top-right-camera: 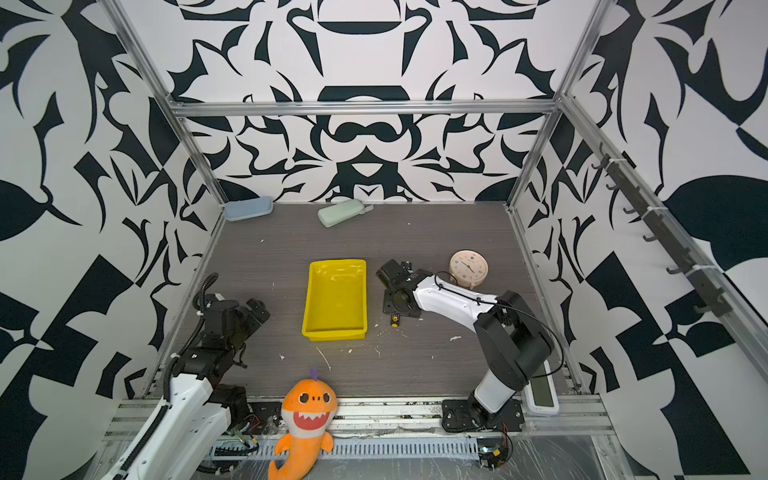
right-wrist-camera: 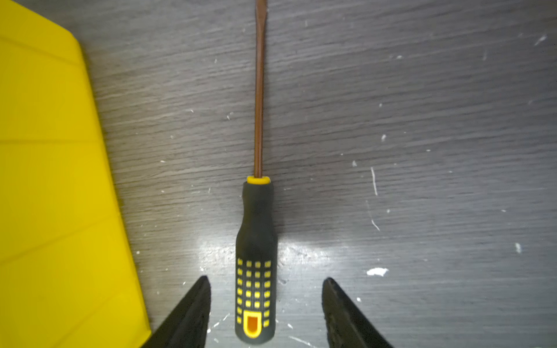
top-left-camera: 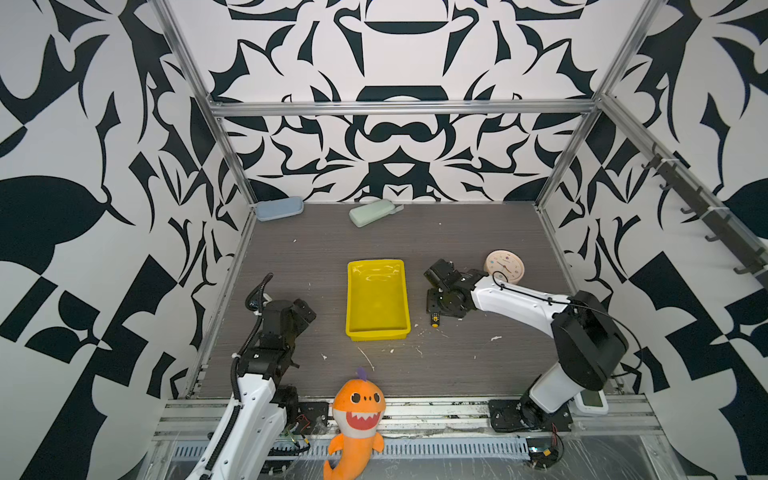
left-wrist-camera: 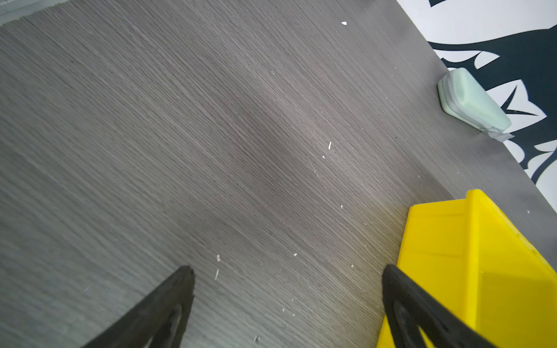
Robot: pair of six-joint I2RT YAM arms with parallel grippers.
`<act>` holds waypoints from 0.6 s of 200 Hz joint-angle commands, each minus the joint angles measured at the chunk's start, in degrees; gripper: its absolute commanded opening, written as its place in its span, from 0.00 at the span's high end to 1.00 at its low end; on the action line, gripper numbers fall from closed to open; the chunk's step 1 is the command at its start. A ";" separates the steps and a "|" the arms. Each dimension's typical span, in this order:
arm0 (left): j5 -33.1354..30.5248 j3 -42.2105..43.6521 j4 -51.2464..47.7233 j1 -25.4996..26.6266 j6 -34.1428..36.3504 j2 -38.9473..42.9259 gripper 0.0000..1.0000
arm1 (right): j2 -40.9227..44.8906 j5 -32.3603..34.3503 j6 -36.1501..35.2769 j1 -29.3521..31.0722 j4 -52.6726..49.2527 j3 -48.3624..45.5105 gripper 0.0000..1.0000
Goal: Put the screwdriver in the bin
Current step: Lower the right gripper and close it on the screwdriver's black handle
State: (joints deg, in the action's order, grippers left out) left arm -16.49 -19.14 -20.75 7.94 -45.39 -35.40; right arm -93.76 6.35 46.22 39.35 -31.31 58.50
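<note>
A: What carries it all?

B: A grey wood-grain desk [top-left-camera: 374, 241], flecked with white crumbs.

A: The biggest thing on it?

B: The yellow bin [top-left-camera: 376, 303]. It sits about the middle of the desk, with its long sides running from the near edge toward the far edge.

A: And your claws?

B: My left claw [left-wrist-camera: 288, 267] hangs over the desk on the bin's left side, jaws spread wide. My right claw [right-wrist-camera: 266, 279] is low, just right of the bin. Its jaws are parted, one finger on each side of the screwdriver [right-wrist-camera: 256, 229] at the handle. Desk shows in both gaps, so I am not gripping it.

A: Anything smaller?

B: A pale round clock [top-left-camera: 505, 266] stands beyond my right wrist, toward the right edge. A pale green case [top-left-camera: 371, 212] lies by the far edge.

A: Where exactly is the screwdriver?

B: It lies flat on the desk, outside the bin, alongside its right wall but apart from it. In both top views only its yellow-dotted butt end shows from under my claw, by the bin's near right corner.
</note>
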 commanded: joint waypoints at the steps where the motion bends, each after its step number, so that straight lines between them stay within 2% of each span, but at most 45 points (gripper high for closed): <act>1: 0.49 -0.17 0.53 0.05 -0.40 0.10 0.00 | -0.68 -0.16 0.64 0.20 1.12 2.05 0.39; 89: 0.32 0.13 0.48 0.05 -0.58 0.60 0.00 | -5.39 -0.92 0.08 0.53 1.65 3.83 0.50; 120: 0.12 0.05 0.51 0.03 -0.56 0.62 0.00 | -5.88 -0.72 0.19 0.81 1.90 3.42 0.57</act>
State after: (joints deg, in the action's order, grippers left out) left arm -16.45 -19.14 -20.58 7.94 -45.41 -35.27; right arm -100.07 5.13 46.30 39.64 -29.47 60.60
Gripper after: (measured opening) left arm 0.999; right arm 0.446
